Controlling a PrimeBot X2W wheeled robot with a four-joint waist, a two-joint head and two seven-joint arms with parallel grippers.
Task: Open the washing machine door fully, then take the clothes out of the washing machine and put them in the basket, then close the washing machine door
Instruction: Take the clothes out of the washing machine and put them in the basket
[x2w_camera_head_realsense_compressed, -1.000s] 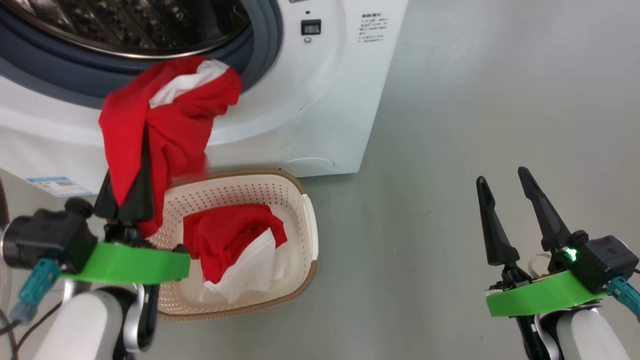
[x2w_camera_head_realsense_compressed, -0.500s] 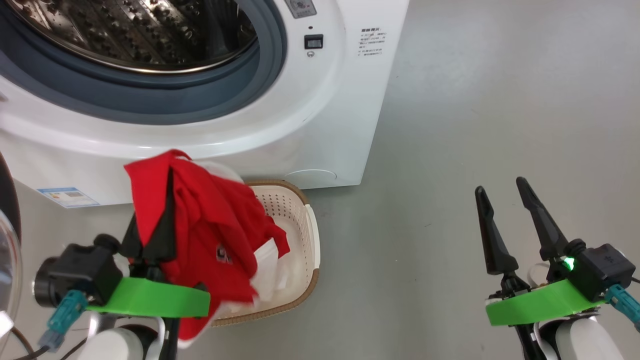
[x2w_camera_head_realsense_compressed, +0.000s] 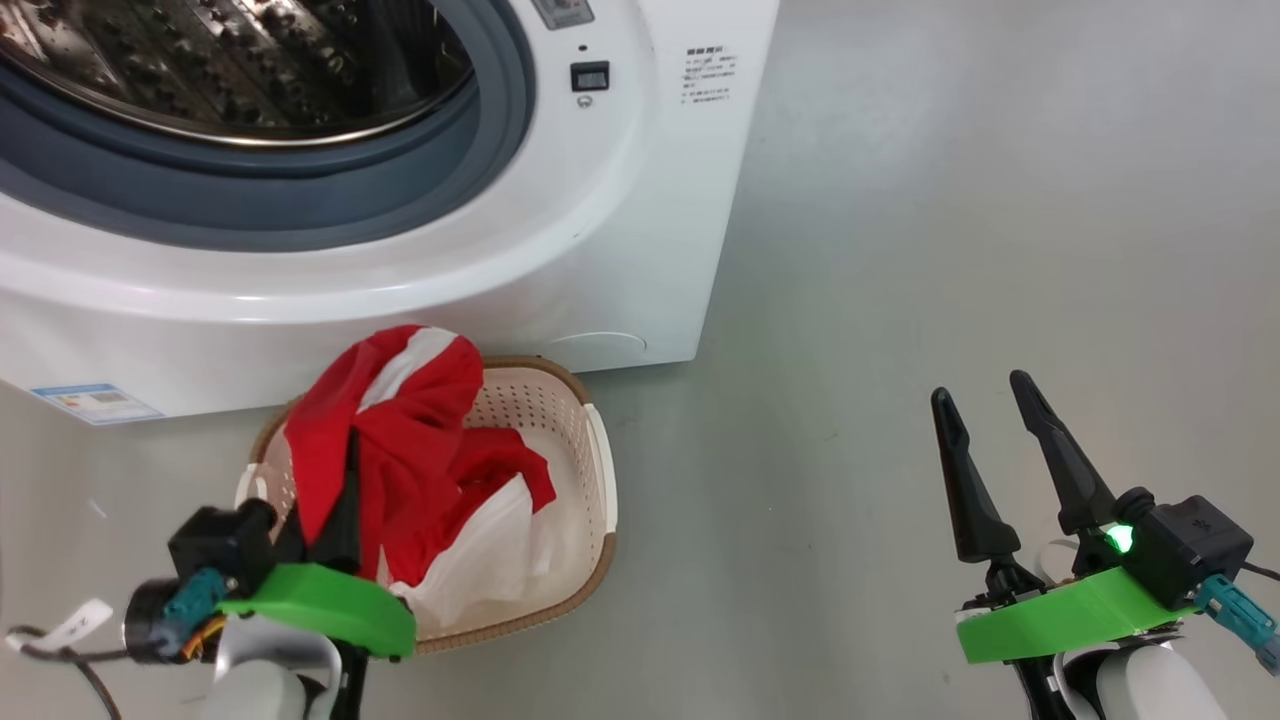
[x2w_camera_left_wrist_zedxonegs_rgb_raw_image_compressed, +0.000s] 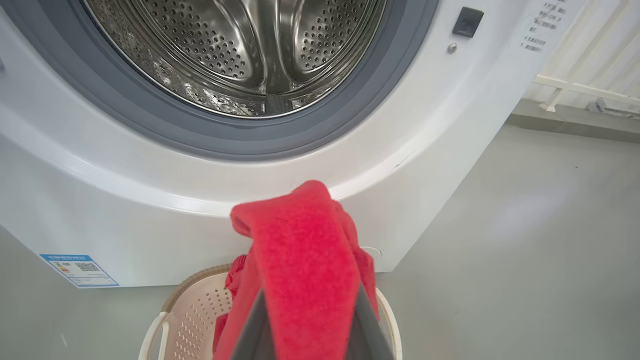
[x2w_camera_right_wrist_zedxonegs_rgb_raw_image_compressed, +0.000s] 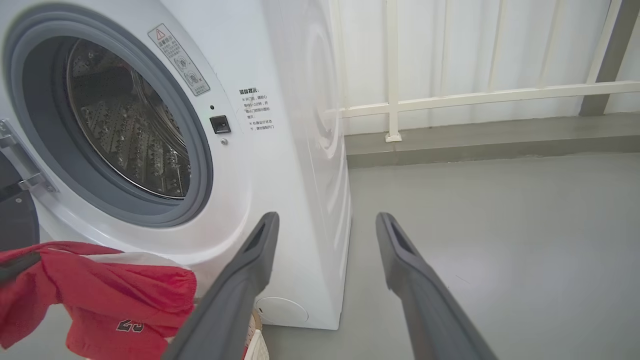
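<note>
While the left tool (x2w_camera_head_realsense_compressed: 345, 480) is clamped on the red clothes (x2w_camera_head_realsense_compressed: 400, 420), they hang right over the basket (x2w_camera_head_realsense_compressed: 600, 470), which sits on the floor (x2w_camera_head_realsense_compressed: 900, 250) just in front of the washing machine (x2w_camera_head_realsense_compressed: 600, 250) with more red and white fabric inside. So it's the drop-it-in step, I'd say. Right tool (x2w_camera_head_realsense_compressed: 980, 390) is spread wide, holding nothing, well off to the side. Drum (x2w_camera_left_wrist_zedxonegs_rgb_raw_image_compressed: 250, 50) looks empty. Next move: let go over the middle so nothing hangs outside, then shut the machine.

Right gripper (x2w_camera_head_realsense_compressed: 978, 384) bore two long, tapered matte-black fingers (x2w_camera_head_realsense_compressed: 965, 480) on a bright green plastic bracket (x2w_camera_head_realsense_compressed: 1070, 610). Black boxy camera housing (x2w_camera_head_realsense_compressed: 1195, 545) showed a lit green lamp (x2w_camera_head_realsense_compressed: 1120, 538); teal connector (x2w_camera_head_realsense_compressed: 1235, 608) and glossy white forearm (x2w_camera_head_realsense_compressed: 1150, 690) noted.
</note>
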